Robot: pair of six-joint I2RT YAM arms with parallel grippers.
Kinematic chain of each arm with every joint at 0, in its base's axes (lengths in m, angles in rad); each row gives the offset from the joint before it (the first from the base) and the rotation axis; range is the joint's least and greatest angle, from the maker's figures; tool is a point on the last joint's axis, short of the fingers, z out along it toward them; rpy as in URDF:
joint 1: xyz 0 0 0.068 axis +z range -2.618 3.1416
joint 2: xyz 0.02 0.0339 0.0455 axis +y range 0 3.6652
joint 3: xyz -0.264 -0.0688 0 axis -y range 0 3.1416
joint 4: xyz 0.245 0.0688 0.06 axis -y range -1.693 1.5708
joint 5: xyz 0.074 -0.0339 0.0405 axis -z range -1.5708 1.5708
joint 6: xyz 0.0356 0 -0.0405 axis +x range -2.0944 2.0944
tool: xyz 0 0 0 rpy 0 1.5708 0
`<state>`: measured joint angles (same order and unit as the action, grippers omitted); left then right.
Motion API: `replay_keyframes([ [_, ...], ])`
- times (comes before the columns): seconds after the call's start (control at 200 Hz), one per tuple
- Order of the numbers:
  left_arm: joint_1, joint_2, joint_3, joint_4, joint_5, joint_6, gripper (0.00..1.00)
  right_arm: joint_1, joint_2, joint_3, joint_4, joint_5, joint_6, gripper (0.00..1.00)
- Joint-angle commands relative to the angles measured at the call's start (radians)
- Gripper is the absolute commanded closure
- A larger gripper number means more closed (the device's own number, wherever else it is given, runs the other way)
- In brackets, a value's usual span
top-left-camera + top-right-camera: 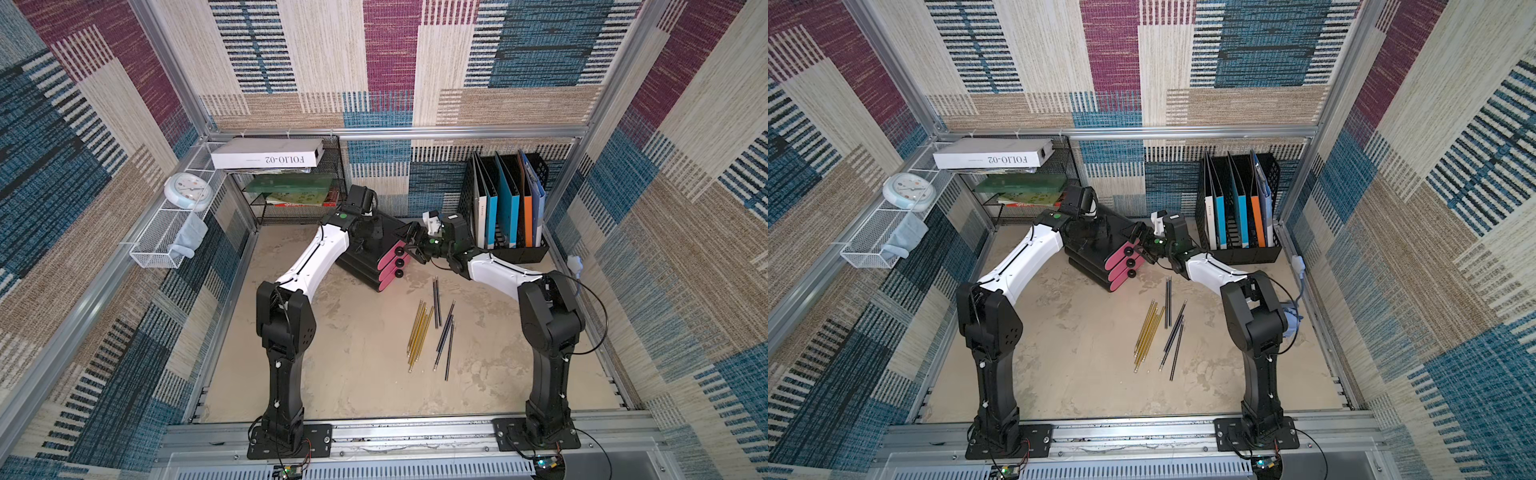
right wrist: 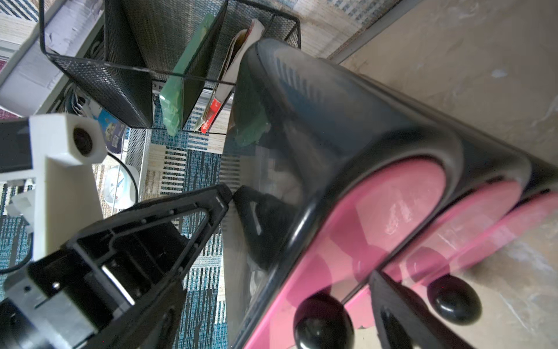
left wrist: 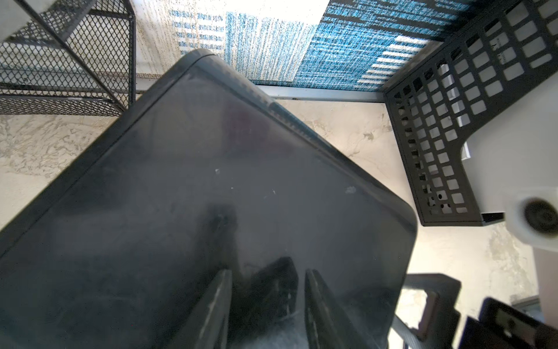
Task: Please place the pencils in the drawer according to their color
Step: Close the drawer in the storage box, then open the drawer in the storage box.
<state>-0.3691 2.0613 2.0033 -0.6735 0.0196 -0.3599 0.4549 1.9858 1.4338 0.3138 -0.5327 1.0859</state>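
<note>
1. At the right hand (image 1: 412, 243): wide open, gripping nothing, jaws either side of the top knob (image 2: 323, 326). Risks closing off-centre and slipping off that round, glossy ball.
2. At the left hand (image 3: 267, 273): parted, empty, set against the black top of the drawer unit (image 1: 357, 259), though cannot confirm firm contact. Risks skidding on smooth plastic, letting the whole unit slide with the pull instead of the drawer opening.
3. Beyond the unit: could drag it crooked toward the file rack (image 1: 507, 208), close by the right wrist.
4. On the worktop (image 1: 353, 365): yellow pencils (image 1: 419, 332) bunched, navy pencils (image 1: 445, 332) scattered just beside, all outside the shut drawers. Risks mixing colours through a careless sweep, or rolling the thin shafts apart.
</note>
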Motion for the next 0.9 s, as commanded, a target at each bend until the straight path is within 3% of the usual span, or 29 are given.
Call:
replay_keyframes([
  [0.0, 0.0, 0.003, -0.034, -0.158, 0.033, -0.014, 0.56, -0.004, -0.053, -0.047, 0.038, 0.0, -0.017, 0.01],
  [0.255, -0.001, -0.019, -0.079, -0.14, 0.039, -0.013, 0.56, -0.027, -0.183, -0.306, 0.163, 0.017, 0.035, 0.01],
  [0.471, -0.001, -0.023, -0.084, -0.138, 0.039, -0.01, 0.56, -0.028, -0.179, -0.449, 0.315, 0.004, 0.117, 0.01],
  [0.606, -0.001, -0.02, -0.082, -0.139, 0.041, -0.011, 0.56, -0.028, -0.141, -0.461, 0.379, -0.009, 0.158, 0.07],
  [0.897, -0.001, -0.018, -0.083, -0.138, 0.043, -0.016, 0.57, -0.026, -0.047, -0.422, 0.45, -0.033, 0.21, 0.32],
])
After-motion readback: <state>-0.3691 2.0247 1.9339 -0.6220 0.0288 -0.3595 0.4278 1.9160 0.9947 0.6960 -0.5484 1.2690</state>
